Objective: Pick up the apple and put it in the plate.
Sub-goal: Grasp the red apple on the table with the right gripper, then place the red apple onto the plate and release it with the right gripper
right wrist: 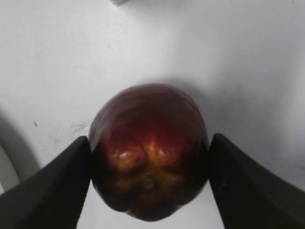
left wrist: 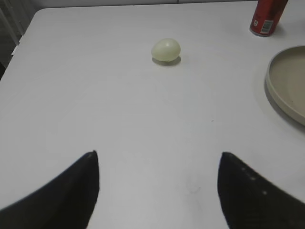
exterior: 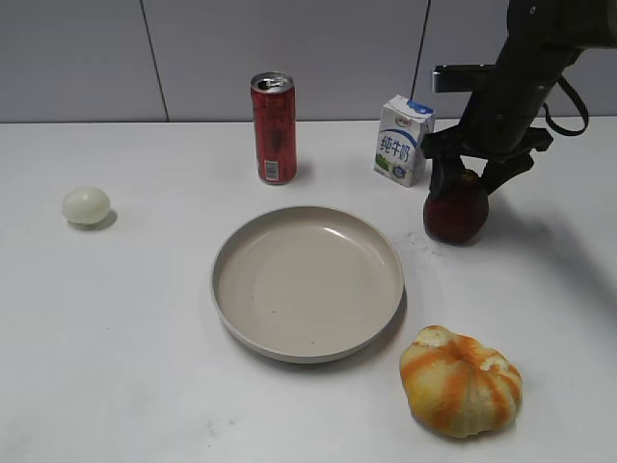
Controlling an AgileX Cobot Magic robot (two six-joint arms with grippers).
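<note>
The dark red glossy apple [exterior: 455,214] is on the white table to the right of the plate, at table level. My right gripper [exterior: 469,179] comes down over it from above. In the right wrist view both black fingers [right wrist: 150,139] press against the sides of the apple [right wrist: 147,112], whose lobed yellowish end faces the camera. The beige plate [exterior: 308,285] lies empty in the middle of the table; its edge shows in the left wrist view [left wrist: 286,81]. My left gripper [left wrist: 158,153] is open and empty above bare table and does not appear in the exterior view.
A red drink can [exterior: 273,128] and a small milk carton [exterior: 403,140] stand behind the plate. A pale egg-like ball [exterior: 86,205] lies at the left. An orange-and-cream bread roll [exterior: 461,380] sits at the front right.
</note>
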